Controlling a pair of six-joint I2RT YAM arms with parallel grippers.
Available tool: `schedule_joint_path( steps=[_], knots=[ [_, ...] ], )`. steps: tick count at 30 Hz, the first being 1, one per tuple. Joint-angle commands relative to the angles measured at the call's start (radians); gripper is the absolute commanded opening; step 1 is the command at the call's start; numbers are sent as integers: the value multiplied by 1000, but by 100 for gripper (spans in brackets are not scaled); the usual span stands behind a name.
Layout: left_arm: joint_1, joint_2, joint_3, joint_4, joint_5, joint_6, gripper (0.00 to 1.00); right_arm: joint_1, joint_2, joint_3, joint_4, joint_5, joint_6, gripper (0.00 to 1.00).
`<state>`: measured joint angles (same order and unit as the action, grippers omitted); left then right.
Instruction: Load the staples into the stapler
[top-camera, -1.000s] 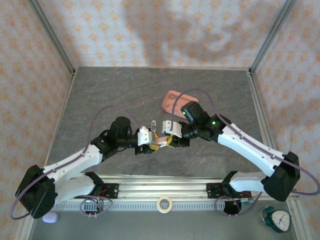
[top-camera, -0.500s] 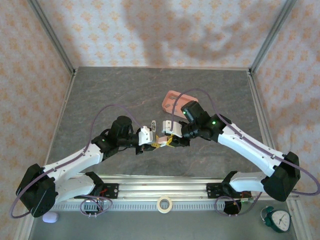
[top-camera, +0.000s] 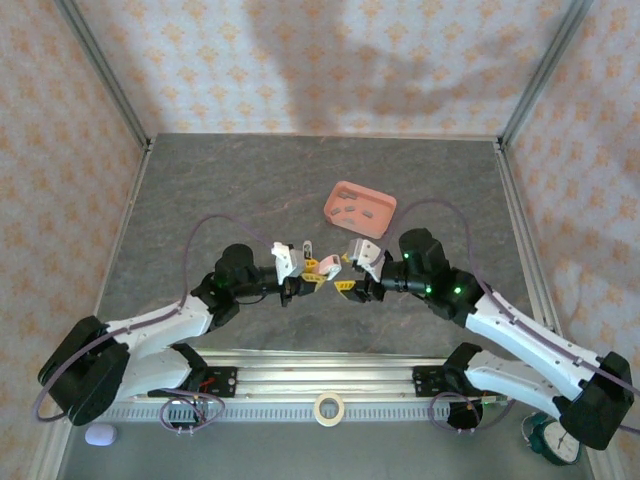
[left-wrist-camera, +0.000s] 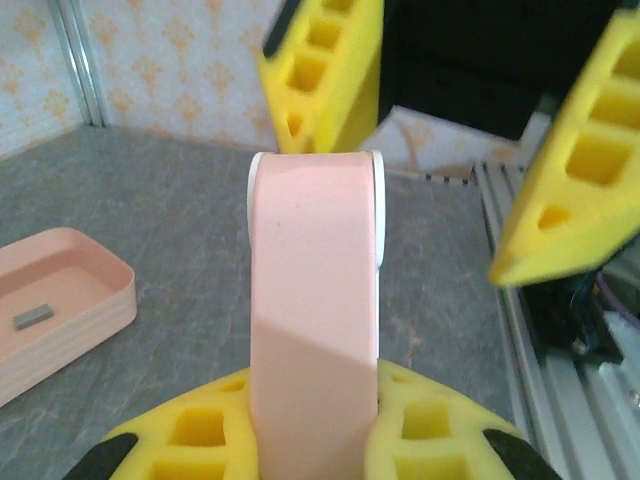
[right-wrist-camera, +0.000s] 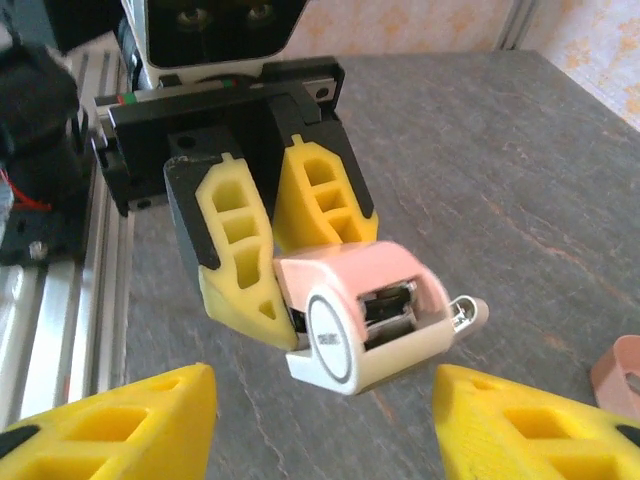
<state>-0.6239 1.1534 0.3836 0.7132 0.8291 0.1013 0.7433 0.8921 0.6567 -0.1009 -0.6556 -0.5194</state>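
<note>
The stapler (right-wrist-camera: 365, 315) is cream-white with a pale pink top, and it hangs well above the table with its open end toward the right wrist camera. My left gripper (left-wrist-camera: 318, 420) is shut on its rear, the yellow fingers (right-wrist-camera: 240, 250) pressing both sides. In the top view the stapler (top-camera: 322, 266) sits between the two arms near the table's middle. My right gripper (right-wrist-camera: 325, 430) stands open a short way in front of it, touching nothing. The staples (top-camera: 352, 209) lie as small dark strips in the pink tray (top-camera: 338, 193); one strip (left-wrist-camera: 32, 317) also appears in the left wrist view.
The pink tray (left-wrist-camera: 110, 300) stands beyond the grippers, right of centre. A small whitish piece (top-camera: 305, 247) lies on the table just behind the left gripper. A metal rail (top-camera: 320, 375) runs along the near edge, with a tape roll (top-camera: 327, 407) in front of it.
My right gripper has opened, let go of the stapler and turned at the wrist, uncovering the pink tray. My left gripper has closed on the stapler and holds it alone.
</note>
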Motion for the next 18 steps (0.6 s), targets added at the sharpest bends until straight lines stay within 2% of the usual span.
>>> schedule_joint_path(
  steps=[1, 5, 18],
  knots=[
    [0, 45, -15, 362, 28, -157, 11, -5, -19, -51, 249, -28, 146, 59],
    [0, 92, -6, 451, 68, -206, 11, -7, -7, -50, 263, -72, 165, 59],
    [-6, 79, 0, 422, 138, -181, 10, -37, -3, -54, 372, -228, 194, 49]
  ],
)
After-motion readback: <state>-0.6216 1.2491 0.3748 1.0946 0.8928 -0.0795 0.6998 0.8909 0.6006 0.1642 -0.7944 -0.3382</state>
